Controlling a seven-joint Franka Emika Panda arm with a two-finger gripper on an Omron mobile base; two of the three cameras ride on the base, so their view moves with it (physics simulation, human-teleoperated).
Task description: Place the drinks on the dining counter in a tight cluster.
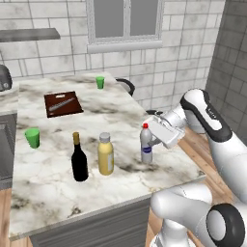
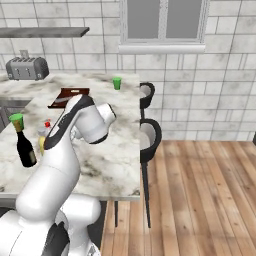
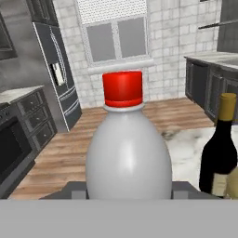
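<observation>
The small clear bottle (image 1: 146,144) with a red cap and blue label stands upright near the right edge of the dining counter (image 1: 58,183). My gripper (image 1: 155,141) is shut on its body from the right. In the hand view the bottle (image 3: 128,153) sits between my two fingertips (image 3: 75,189). To its left stand the squat yellow bottle (image 1: 105,154) and, close beside that, the tall dark wine bottle (image 1: 79,159). A gap of bare marble separates the yellow bottle from the held one. The wine bottle (image 3: 221,153) also shows right of the held bottle in the hand view, and at the left (image 2: 25,147) of the right base view.
Two green cups (image 1: 33,137) (image 1: 100,82) and a brown cutting board (image 1: 63,103) lie further back on the counter. A toaster (image 2: 27,67) stands on the far counter. Dark stools (image 2: 150,135) line the counter's right side, with wooden floor beyond.
</observation>
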